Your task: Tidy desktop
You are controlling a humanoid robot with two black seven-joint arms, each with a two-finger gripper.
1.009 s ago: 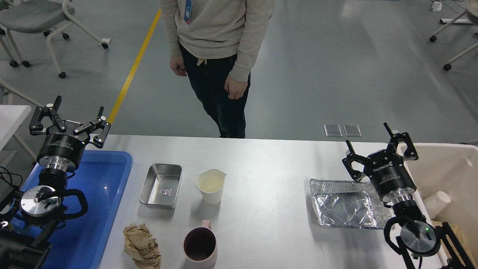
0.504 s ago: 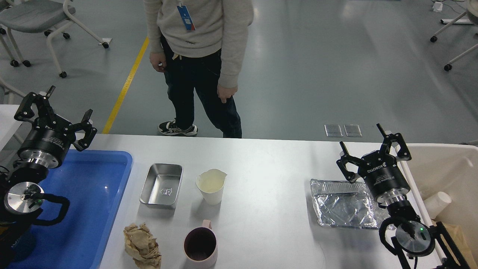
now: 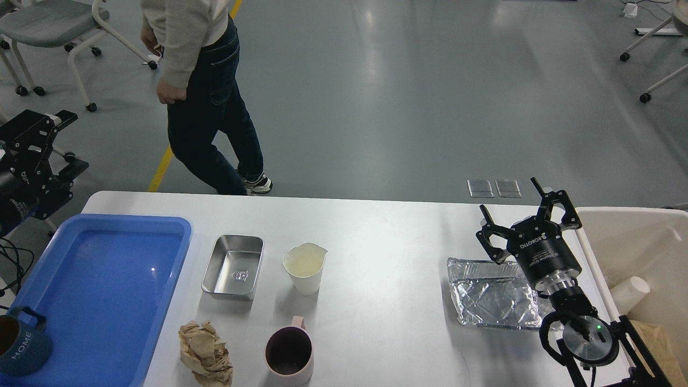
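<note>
The white desktop (image 3: 387,236) holds a steel tray (image 3: 232,266), a white paper cup (image 3: 305,267), a pink mug (image 3: 289,352), a crumpled brown paper wad (image 3: 204,355) and a crinkled foil tray (image 3: 497,293). My right gripper (image 3: 518,212) is open and empty, above the far right end of the foil tray. My left gripper (image 3: 72,141) is off the table's left end, over the floor, with its fingers apart and empty.
A blue plastic tray (image 3: 97,290) lies at the left with a dark blue mug (image 3: 19,341) at its near corner. A cream bin (image 3: 639,236) at the right holds a paper cup (image 3: 630,293). A person (image 3: 204,91) walks beyond the table's far left.
My left arm has swung left and back, off the blue tray, uncovering the dark blue mug. My right gripper has shifted slightly left. The person has walked away to the left.
</note>
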